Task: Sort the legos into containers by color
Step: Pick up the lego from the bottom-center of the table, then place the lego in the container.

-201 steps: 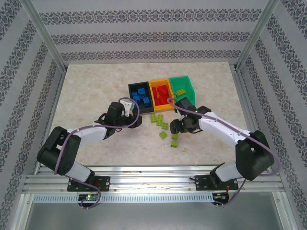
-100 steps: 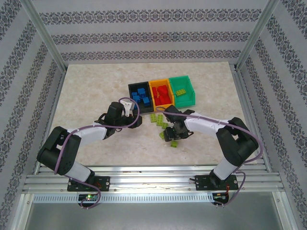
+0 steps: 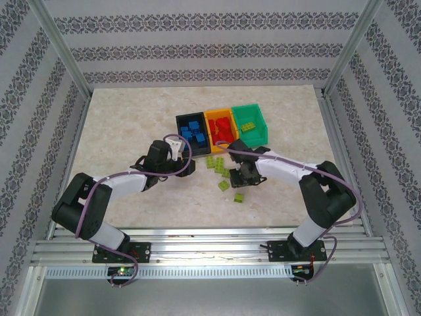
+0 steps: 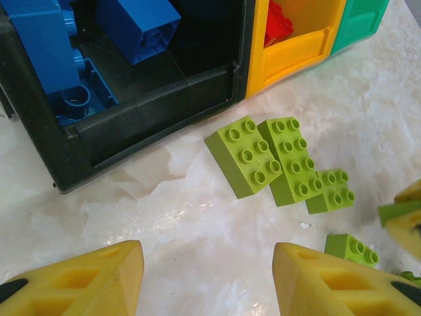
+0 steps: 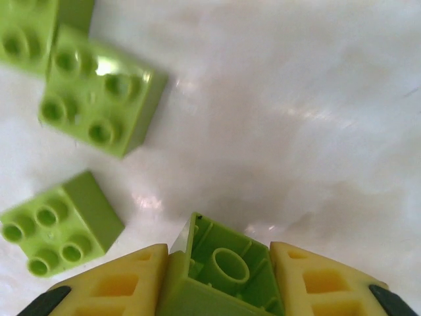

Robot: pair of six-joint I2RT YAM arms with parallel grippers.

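Three containers stand in a row: a black bin point(image 3: 192, 130) with blue legos, an orange-yellow bin point(image 3: 220, 128) with red ones, and a green bin point(image 3: 250, 124) with a lime one. Several loose lime legos point(image 3: 220, 166) lie in front of them. My right gripper point(image 5: 220, 253) is shut on a lime green lego point(image 5: 227, 270), its hollow underside facing the camera, just above the table by two other lime legos point(image 5: 99, 99). My left gripper point(image 4: 204, 263) hangs open over bare table, in front of the black bin point(image 4: 158, 115) and a cluster of lime legos point(image 4: 245, 156).
Two more lime bricks point(image 3: 224, 185) lie nearer the arms, in front of the right gripper point(image 3: 245, 175). The marble tabletop point(image 3: 131, 118) has free room to the left and behind the bins. Patterned walls and a metal frame enclose the table.
My right gripper dipped to the loose lime bricks, closed on one and has drawn back slightly with it. The left arm has not moved.
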